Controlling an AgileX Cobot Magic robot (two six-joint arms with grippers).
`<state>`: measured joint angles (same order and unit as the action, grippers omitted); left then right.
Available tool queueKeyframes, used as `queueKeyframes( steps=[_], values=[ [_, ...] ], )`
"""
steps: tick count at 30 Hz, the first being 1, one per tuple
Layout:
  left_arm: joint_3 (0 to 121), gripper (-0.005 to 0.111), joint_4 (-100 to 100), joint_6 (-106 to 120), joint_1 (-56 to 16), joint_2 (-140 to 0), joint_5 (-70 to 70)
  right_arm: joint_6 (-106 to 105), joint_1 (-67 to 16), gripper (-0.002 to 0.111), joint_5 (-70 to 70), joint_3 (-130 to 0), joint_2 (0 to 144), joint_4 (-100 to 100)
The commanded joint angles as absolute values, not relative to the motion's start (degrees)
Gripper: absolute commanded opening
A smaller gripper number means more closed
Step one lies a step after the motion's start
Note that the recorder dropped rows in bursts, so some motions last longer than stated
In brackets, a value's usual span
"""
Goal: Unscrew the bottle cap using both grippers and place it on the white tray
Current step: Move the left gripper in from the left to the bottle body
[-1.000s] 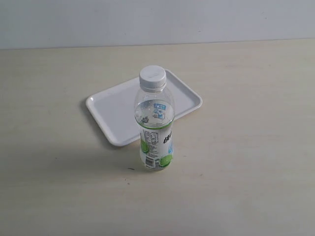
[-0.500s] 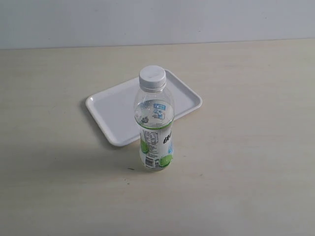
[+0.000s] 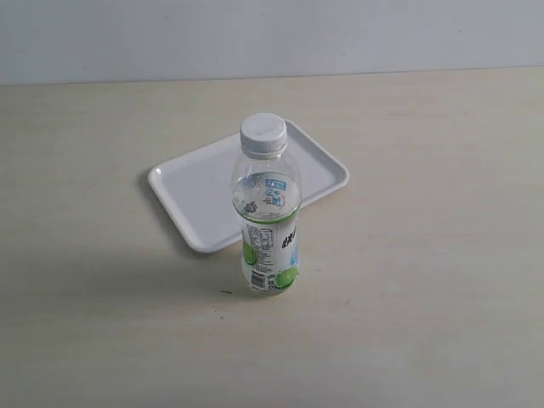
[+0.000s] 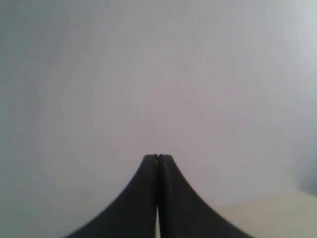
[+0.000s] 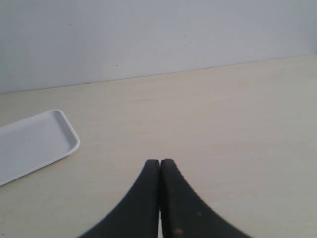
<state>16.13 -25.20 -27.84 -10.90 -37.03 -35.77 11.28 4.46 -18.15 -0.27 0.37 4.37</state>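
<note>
The bottle (image 3: 269, 223) stands upright on the desk (image 3: 425, 255), with the bottle cap (image 3: 263, 133) seated on its neck, so no part of the job looks begun. The white tray (image 3: 195, 191) lies flat just behind the bottle with nothing on it; whether the bottle's base touches the tray's near rim cannot be told. That closeness probably serves the last step, since a freed cap would have only a short way to travel. The upright stance leaves the clear body open to a clamp from the side and the cap open to a twist from above. Neither arm shows in the exterior view. The left pincer (image 4: 158, 157) is closed, its black tips pressed together on nothing, facing mostly a blank pale wall (image 4: 158, 74). The right pincer (image 5: 159, 161) is likewise closed and empty, over bare desk with a corner of the tray off to one side and the bottle out of its sight. Both would need to spread their tips before approaching.
</note>
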Motion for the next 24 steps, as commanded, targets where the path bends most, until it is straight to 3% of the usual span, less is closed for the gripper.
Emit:
queueKeyframes(
  steps=[1,9,15,18,24],
  values=[
    [13.3,0.0,-34.5,-26.8,-10.8,-55.2,-47.2,11.3,4.8,0.0,-17.7,0.0,0.0,4.4],
    [12.7,0.0,-46.7,-13.7,-10.8,-83.1,-67.9,11.3,4.8,0.0,-17.7,0.0,0.0,4.4],
    [13.9,0.003,-49.4,-8.0,-10.8,-96.4,-70.0,11.3,4.8,0.0,-17.7,0.0,0.0,4.4],
    [16.1,0.013,-51.0,-7.9,-10.8,-101.3,-70.0,11.3,4.8,0.0,-17.7,0.0,0.0,4.4],
    [20.1,0.045,-56.6,-7.9,-10.8,-108.7,-70.0,11.3,4.8,0.0,-17.7,0.0,0.0,4.4]
  ],
)
